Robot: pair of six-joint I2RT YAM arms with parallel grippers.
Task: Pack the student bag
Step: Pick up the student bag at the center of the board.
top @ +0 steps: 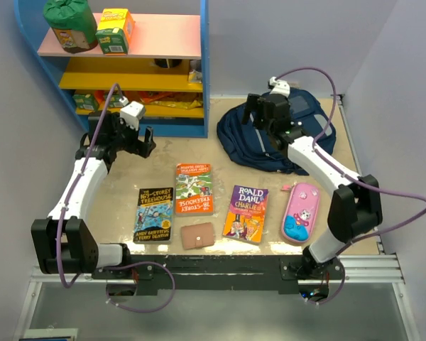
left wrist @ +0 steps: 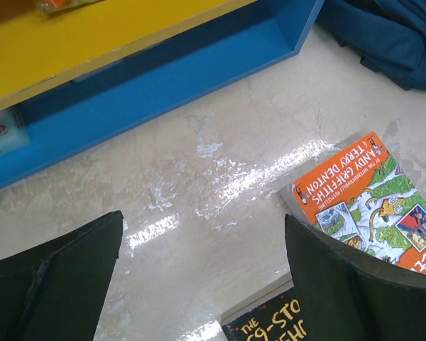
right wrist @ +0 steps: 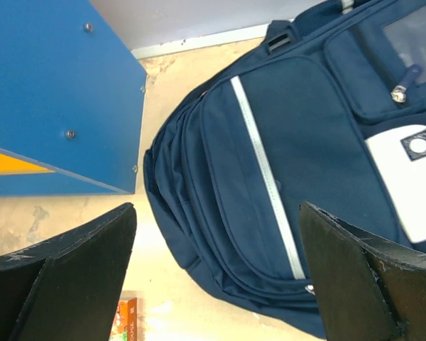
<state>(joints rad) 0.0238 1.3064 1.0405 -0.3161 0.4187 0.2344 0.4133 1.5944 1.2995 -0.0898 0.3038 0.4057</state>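
Top view: shows the backpack [top: 241, 138] lying far right, right claw [top: 259, 114] over it, left claw [top: 148, 138] by the blue shelf [top: 204, 71], both spread wide, holding nothing. Left wrist view: adds glossy table [left wrist: 199, 185] and an orange book [left wrist: 369, 199]. Right wrist view: reveals a zip pull [right wrist: 401, 89] (invisible from above). Advisable next: pinch that pull squarely, steadying the fabric, opening before loading.

Blue shelf unit [top: 204, 78] against pale walls [top: 270, 35].
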